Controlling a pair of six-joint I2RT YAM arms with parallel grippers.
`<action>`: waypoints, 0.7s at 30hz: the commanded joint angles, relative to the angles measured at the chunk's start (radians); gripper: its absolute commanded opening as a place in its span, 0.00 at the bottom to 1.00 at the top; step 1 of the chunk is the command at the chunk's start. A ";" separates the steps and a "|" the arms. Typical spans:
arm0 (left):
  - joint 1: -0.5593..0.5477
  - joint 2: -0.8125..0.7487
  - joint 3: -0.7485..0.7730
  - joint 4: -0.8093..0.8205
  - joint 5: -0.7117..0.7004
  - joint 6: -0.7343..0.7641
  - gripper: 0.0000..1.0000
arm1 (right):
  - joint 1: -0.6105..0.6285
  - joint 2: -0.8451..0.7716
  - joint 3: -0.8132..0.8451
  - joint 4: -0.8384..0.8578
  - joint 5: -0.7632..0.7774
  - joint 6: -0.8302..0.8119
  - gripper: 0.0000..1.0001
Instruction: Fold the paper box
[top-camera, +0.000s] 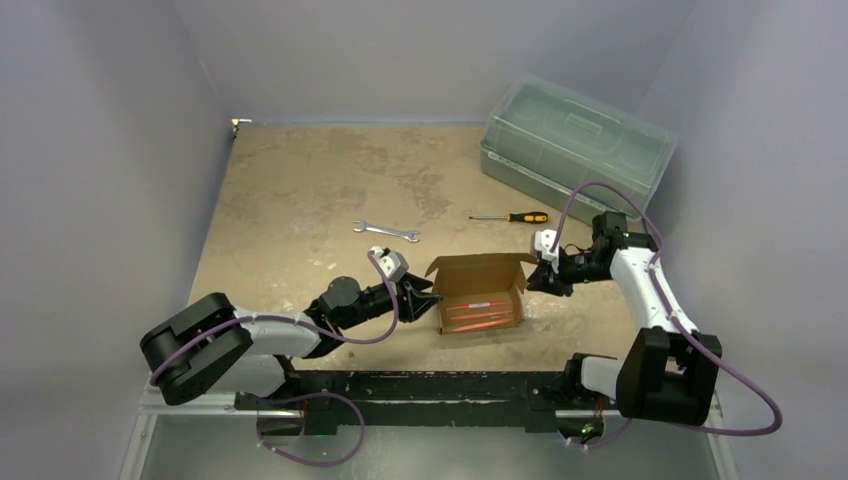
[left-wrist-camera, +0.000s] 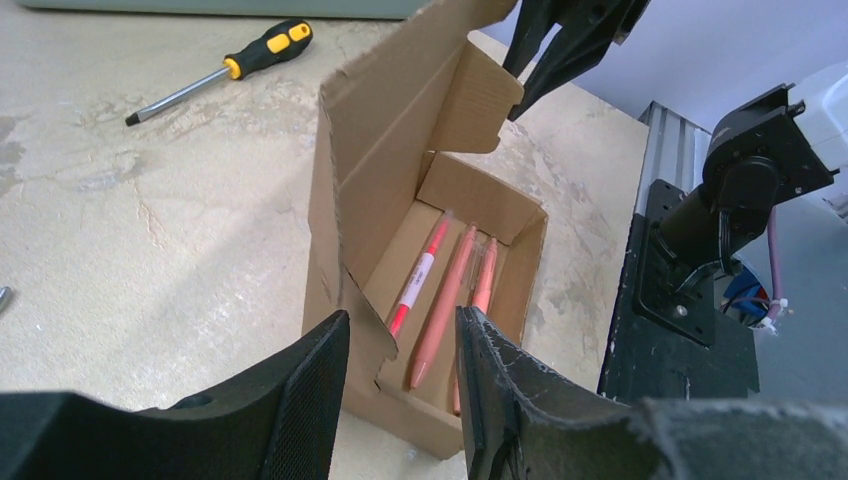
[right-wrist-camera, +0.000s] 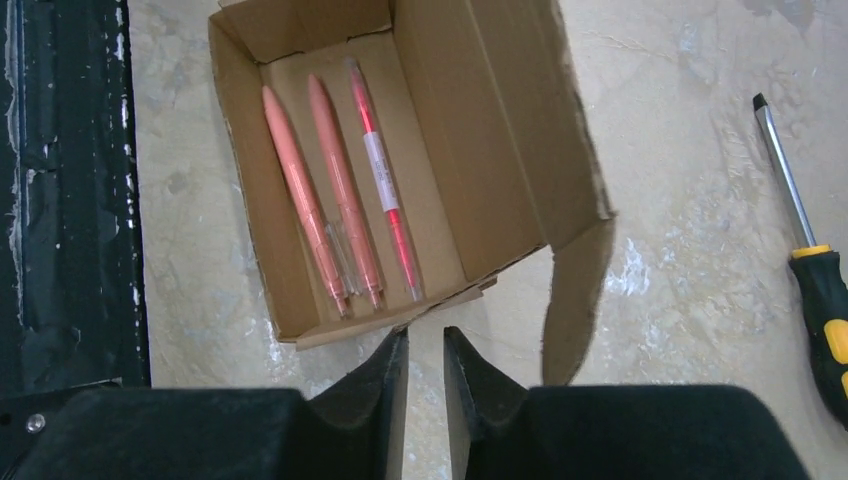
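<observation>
The paper box (top-camera: 480, 268) lies between the two arms, its lid standing up at the back. Three pink pens (right-wrist-camera: 340, 190) lie inside it. My left gripper (top-camera: 420, 297) is open at the box's left end. In the left wrist view its fingers (left-wrist-camera: 310, 400) straddle that end wall and the lid's side tab (left-wrist-camera: 360, 330), without pinching them. My right gripper (right-wrist-camera: 425, 340) is at the right end, jaws a narrow slit apart with only table showing between them. Its left fingertip touches the end wall's edge. The lid's right tab (right-wrist-camera: 575, 300) hangs loose beside it.
A yellow-and-black screwdriver (top-camera: 512, 216) and a wrench (top-camera: 386, 231) lie behind the box. A translucent green lidded bin (top-camera: 575, 140) stands at the back right. The black base rail (top-camera: 420, 385) runs along the near edge.
</observation>
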 joint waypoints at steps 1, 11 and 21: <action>-0.006 0.007 -0.016 0.080 -0.001 -0.031 0.42 | -0.003 -0.023 -0.018 0.019 -0.078 -0.074 0.25; -0.006 -0.024 -0.036 0.048 -0.011 -0.041 0.43 | -0.003 -0.008 -0.027 0.058 -0.053 -0.057 0.31; -0.006 -0.061 -0.021 -0.011 -0.046 -0.100 0.42 | -0.026 -0.078 0.039 -0.163 0.048 -0.213 0.42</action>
